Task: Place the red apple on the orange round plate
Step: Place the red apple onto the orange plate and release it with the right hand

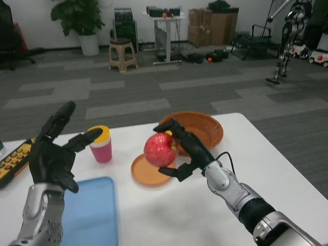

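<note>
My right hand [184, 151] grips the red apple [160, 149] and holds it just above the orange round plate [147, 174], which lies flat near the middle of the white table [287, 164]. The apple covers the plate's far right part. I cannot tell whether the apple touches the plate. My left hand [54, 154] is raised over the table's left side, fingers spread, holding nothing.
A pink cup with a yellow lid [101, 144] stands left of the plate. A woven brown basket [202, 128] sits behind the apple. A blue tray [92, 212] lies at the front left, and a yellow-and-black keypad device [13, 161] at the left edge.
</note>
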Controlling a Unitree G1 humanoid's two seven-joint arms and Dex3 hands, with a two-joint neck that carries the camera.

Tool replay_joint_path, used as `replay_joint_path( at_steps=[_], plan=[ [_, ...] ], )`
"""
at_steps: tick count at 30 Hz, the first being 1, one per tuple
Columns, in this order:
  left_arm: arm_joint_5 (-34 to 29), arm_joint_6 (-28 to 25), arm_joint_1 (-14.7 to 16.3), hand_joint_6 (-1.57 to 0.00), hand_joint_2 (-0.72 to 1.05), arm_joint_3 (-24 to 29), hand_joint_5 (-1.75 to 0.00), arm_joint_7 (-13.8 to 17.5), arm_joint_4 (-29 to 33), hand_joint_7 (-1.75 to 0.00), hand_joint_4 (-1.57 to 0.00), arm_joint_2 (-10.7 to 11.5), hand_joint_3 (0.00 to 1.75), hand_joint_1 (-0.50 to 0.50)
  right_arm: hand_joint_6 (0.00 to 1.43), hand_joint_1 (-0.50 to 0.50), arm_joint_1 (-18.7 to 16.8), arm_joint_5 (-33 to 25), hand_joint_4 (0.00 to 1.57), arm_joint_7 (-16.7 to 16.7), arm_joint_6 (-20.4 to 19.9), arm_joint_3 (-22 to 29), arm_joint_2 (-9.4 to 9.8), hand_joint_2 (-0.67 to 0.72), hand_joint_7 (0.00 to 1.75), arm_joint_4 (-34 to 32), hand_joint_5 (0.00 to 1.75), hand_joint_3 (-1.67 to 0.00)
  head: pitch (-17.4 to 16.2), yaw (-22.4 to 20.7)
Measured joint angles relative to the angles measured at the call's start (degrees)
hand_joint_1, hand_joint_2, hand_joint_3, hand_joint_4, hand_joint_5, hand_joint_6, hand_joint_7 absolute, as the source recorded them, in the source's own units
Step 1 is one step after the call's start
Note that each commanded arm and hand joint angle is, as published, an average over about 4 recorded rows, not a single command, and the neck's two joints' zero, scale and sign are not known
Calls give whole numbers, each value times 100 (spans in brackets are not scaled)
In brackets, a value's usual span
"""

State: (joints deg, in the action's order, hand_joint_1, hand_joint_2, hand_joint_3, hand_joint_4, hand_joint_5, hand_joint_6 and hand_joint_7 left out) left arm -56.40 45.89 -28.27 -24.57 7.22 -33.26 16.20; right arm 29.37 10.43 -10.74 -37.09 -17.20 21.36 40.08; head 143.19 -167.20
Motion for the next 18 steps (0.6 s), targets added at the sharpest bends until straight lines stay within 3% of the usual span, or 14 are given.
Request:
replay_joint_path(
  at_steps=[4,14,18],
  plan=[
    [-50,0,-44,-86,-64,-85,0,0,-9,-7,-138,-1,9,50,134,-46,512,574,91,-131,-16,-34,-93,-59,140,795,165,-159,-26,15],
    [-53,0,-55,-86,-64,-140,0,0,-4,-7,-138,4,9,50,133,-46,1169,2760,98,-694,35,601,-443,-60,140,2087,165,-159,-17,166],
    [-62,0,-53,-86,-64,-179,0,0,4,-7,-138,3,9,50,134,-46,1453,3303,104,-928,354,634,-544,-59,140,2499,165,-159,-6,208]
  ],
)
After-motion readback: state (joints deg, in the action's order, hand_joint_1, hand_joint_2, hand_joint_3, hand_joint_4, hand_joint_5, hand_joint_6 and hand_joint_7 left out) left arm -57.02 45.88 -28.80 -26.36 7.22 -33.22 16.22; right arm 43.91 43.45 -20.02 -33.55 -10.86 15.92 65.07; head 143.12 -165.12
